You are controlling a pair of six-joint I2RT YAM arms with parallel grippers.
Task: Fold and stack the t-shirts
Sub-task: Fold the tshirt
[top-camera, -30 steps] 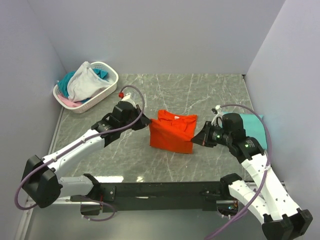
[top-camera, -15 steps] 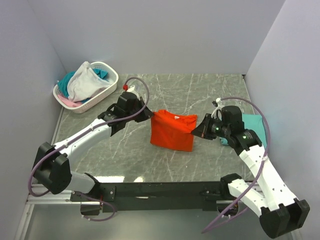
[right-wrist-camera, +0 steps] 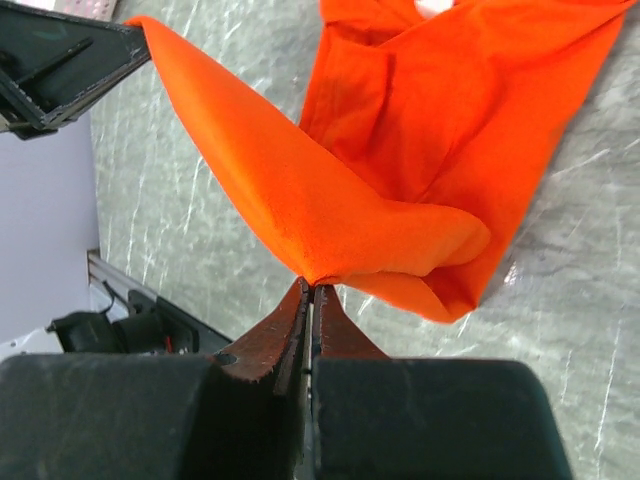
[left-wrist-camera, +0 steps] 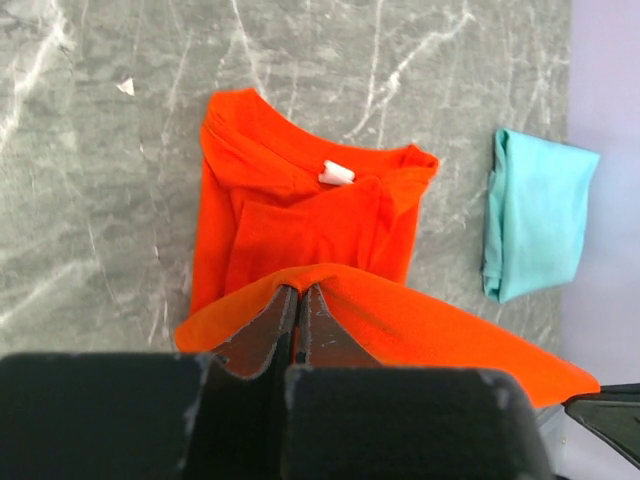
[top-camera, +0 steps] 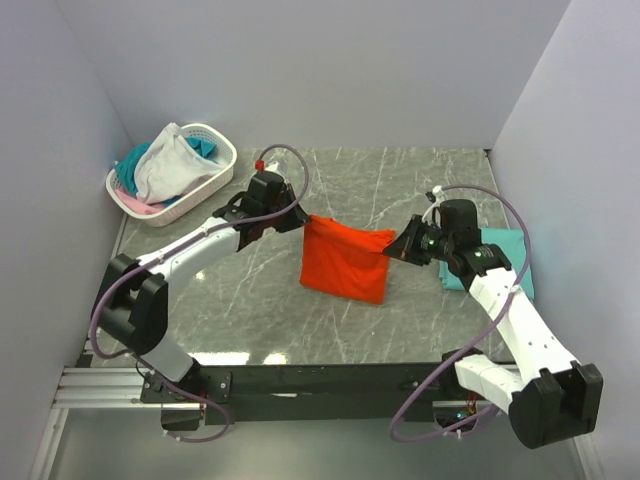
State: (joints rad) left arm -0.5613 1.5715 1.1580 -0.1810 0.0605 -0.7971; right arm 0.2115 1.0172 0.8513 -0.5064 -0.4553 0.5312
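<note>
Far left, basket [top-camera: 225,158] held unfolded tees [top-camera: 165,165]. Left fingers [left-wrist-camera: 270,325] clamped one corner of the orange t-shirt [top-camera: 345,265], lifted over the bench [top-camera: 260,300], its lower part resting there; right fingers [right-wrist-camera: 280,325] clamped the other. Teal tee [top-camera: 505,255] lay folded right. We judged most work remained.

From above, the left gripper [top-camera: 303,218] and right gripper [top-camera: 394,250] are too small to show their fingertips, which vanish into the orange shirt [top-camera: 345,262]. The right arm [top-camera: 500,300] crosses the teal shirt [top-camera: 514,255] and covers its middle. In the basket [top-camera: 205,190] at 10 o'clock, a white garment [top-camera: 170,165] buries most of the teal cloth [top-camera: 128,160] and pink cloth [top-camera: 135,203].

In the left wrist view the lifted fold hides the shirt's near half. A white label [left-wrist-camera: 337,172] at the collar is too small to read, and a pale speck [left-wrist-camera: 125,87] at 10 o'clock cannot be identified. The right gripper is cut off at 5 o'clock.

In the right wrist view the top edge crops the shirt, and the left gripper is cut off at 10 o'clock.
</note>
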